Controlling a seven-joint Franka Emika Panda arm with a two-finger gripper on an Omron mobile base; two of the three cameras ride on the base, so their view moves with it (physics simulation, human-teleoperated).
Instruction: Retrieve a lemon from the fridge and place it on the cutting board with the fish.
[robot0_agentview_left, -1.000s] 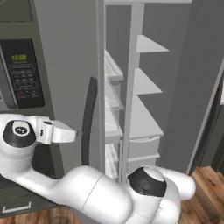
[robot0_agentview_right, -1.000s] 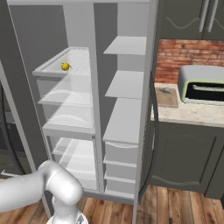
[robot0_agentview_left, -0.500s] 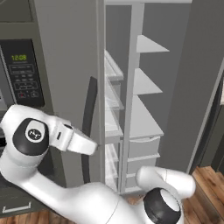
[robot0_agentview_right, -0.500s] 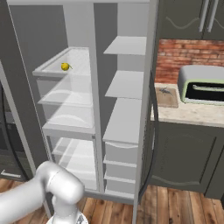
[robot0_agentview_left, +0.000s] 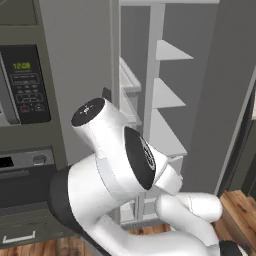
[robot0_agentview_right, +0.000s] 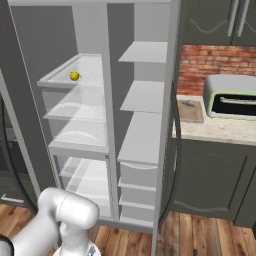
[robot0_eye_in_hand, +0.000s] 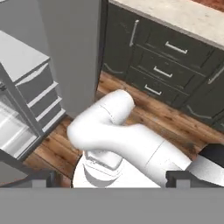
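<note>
Right base view: the tall grey fridge (robot0_agentview_right: 107, 115) is seen open, with white shelves and translucent drawers inside.
Lemon, place: the small round bright yellow lemon (robot0_agentview_right: 74, 76) is seen on the upper left white shelf (robot0_agentview_right: 75, 75) of the fridge, toward the front edge of that shelf, with nothing touching it.
Lemon, handling: it is judged to be light, firm and smooth; being round, it may roll on the flat shelf if it is pushed from one side only.
Lemon, hold: it should be taken across its middle, one finger on each side; a small closing is enough, because the fruit is much smaller than the gripper.
Goal place: the small flat tan wooden cutting board (robot0_agentview_right: 190, 110) lies on the pale counter (robot0_agentview_right: 220, 129) to the right of the fridge, just beside the white and green toaster oven (robot0_agentview_right: 231, 97); the slim greyish fish (robot0_agentview_right: 188, 104) is seen faintly on it.
Arm pose: the white arm (robot0_agentview_left: 120, 170) is folded low in front of the fridge, well below the lemon's shelf.
Hand pose: in the hand view the camera is turned down to the wooden floor (robot0_eye_in_hand: 157, 118) and the dark lower cabinet drawers (robot0_eye_in_hand: 164, 72).
Claw: the gripper (robot0_eye_in_hand: 109, 179) is released, its dark finger tips (robot0_eye_in_hand: 43, 178) stand wide apart and nothing is between them.
Risk: the shelf edge is judged to be close to the path when the lemon is reached.
</note>
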